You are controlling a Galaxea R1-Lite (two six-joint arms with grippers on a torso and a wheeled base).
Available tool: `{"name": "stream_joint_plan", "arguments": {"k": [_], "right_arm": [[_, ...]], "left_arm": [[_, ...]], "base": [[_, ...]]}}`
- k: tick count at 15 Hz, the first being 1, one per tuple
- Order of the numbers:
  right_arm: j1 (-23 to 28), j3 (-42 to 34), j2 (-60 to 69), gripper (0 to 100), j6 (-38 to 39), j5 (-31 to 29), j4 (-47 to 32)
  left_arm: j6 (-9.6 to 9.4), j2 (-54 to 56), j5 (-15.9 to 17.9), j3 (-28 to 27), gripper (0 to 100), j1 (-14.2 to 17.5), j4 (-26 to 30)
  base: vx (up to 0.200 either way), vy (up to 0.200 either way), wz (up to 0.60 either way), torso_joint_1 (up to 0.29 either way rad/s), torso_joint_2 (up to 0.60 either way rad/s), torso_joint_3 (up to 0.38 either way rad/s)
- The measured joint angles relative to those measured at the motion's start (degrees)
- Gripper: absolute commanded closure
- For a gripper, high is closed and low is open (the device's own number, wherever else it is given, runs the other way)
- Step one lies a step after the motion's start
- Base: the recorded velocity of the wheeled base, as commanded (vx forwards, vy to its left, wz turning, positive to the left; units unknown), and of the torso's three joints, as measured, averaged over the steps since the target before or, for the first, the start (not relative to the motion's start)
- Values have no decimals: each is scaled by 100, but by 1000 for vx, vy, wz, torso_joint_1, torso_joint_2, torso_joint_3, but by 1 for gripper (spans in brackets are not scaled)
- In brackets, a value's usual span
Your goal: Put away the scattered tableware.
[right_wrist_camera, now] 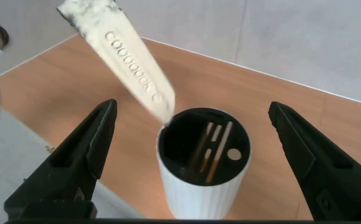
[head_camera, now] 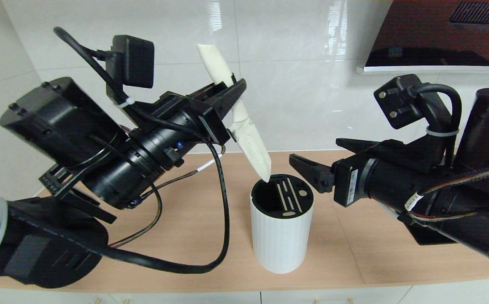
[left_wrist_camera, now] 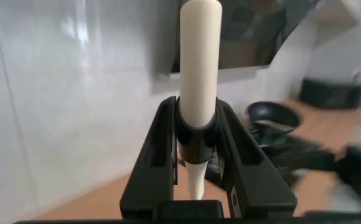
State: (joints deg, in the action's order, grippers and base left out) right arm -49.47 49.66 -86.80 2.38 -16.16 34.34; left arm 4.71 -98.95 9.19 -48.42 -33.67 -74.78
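Cream-white knife (head_camera: 250, 143) is clenched in the left hand (head_camera: 233, 90) around the handle. Handle end points up toward the tiled wall (head_camera: 312, 84) and the blade slants down. The blade tip sits at the edge of the large opening in the black top of the holder (head_camera: 282, 236); can't tell if it touches the rim. The holder is a white ribbed cylinder standing upright on the wooden desk (head_camera: 185, 228), with narrow slots (head_camera: 288, 194) beside the opening.

Left wrist view: both fingers pinch the knife handle (left_wrist_camera: 199, 62) in the left hand (left_wrist_camera: 196, 134).

Right hand (head_camera: 314, 150) is released, fingers spread wide, level with the holder top and just beside it, not touching. Right wrist view: its right hand (right_wrist_camera: 192, 107) brackets the holder (right_wrist_camera: 199, 186), with the blade (right_wrist_camera: 134, 74) angling in from above.
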Motion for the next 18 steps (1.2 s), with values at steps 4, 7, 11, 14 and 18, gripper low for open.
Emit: {"name": "stream_joint_plan", "arguments": {"k": [4,7,11,14,18], "right_arm": [[79,11,-60,0,-4,-1,1],[90,9,-91,0,-11,-1,1],[113,6,-123,0,-9,0,0],[160,6,-127,0,-11,-1,0],[195,22,-132,0,-9,-1,0]], "left_arm": [[-460,-358,-6,236,100,-135,-200],[-482,-502,-5,286,100,-163,-208],[-489,-714,5,341,100,-252,-312],[-489,-861,5,366,100,-295,-317],[-489,-1051,-2,380,100,-343,-317]], "base": [[0,0,0,0,0,0],[0,0,0,0,0,0],[0,0,0,0,0,0],[0,0,0,0,0,0],[0,0,0,0,0,0]]}}
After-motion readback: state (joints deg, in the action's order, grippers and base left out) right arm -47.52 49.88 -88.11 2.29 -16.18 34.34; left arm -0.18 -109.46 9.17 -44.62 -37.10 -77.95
